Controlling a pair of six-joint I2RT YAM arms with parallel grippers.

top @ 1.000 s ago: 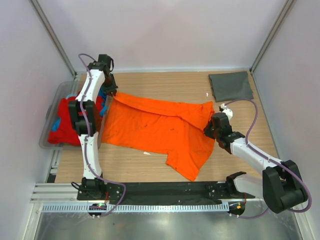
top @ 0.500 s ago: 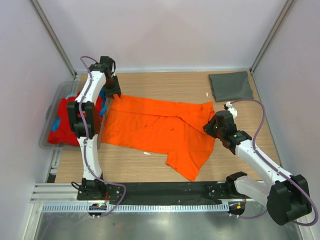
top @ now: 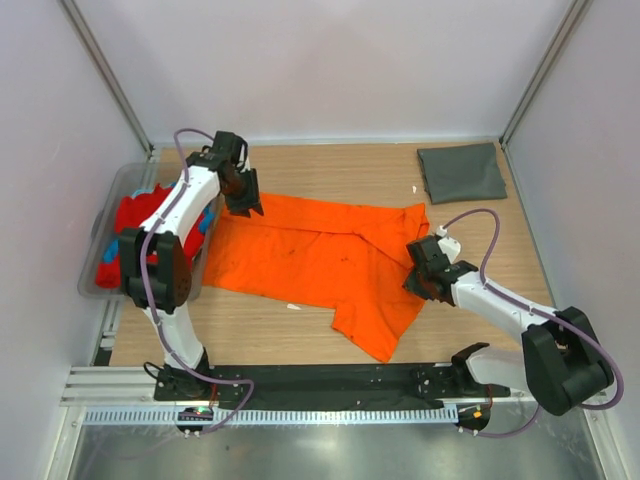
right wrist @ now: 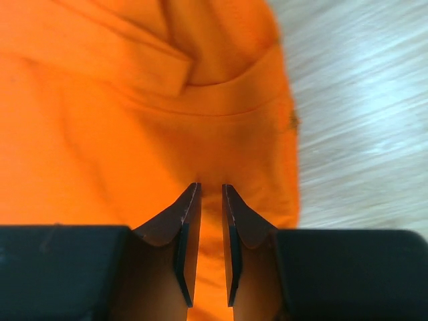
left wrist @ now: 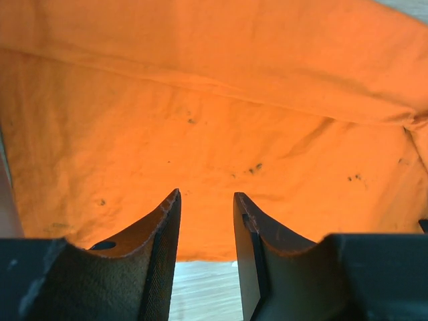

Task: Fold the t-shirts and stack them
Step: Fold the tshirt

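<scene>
- In the middle of the wooden table (top: 330, 165) the orange t-shirt (top: 320, 255) lies spread out but rumpled, with one bit flopped down toward 5 o'clock
- the left gripper (left wrist: 206, 195) hangs over the shirt's 10 o'clock corner; its fingers are spread apart with nothing between them, just orange cloth showing underneath
- the right gripper (right wrist: 210, 186) sits at the shirt's 3 o'clock edge, right by the collar and where cloth meets bare wood. Only a thin slit shows between its fingers, and honestly I can't tell if it's pinching fabric or just hovering over it
- a dark grey t-shirt (top: 462, 172) lies folded flat at roughly 1 o'clock on the table, well apart from the orange one
- over at 9 o'clock there's a clear plastic tub (top: 95, 285) off the table's side, with a red t-shirt (top: 125, 245) bunched inside and a bit of blue cloth (top: 207, 222) peeking out
</scene>
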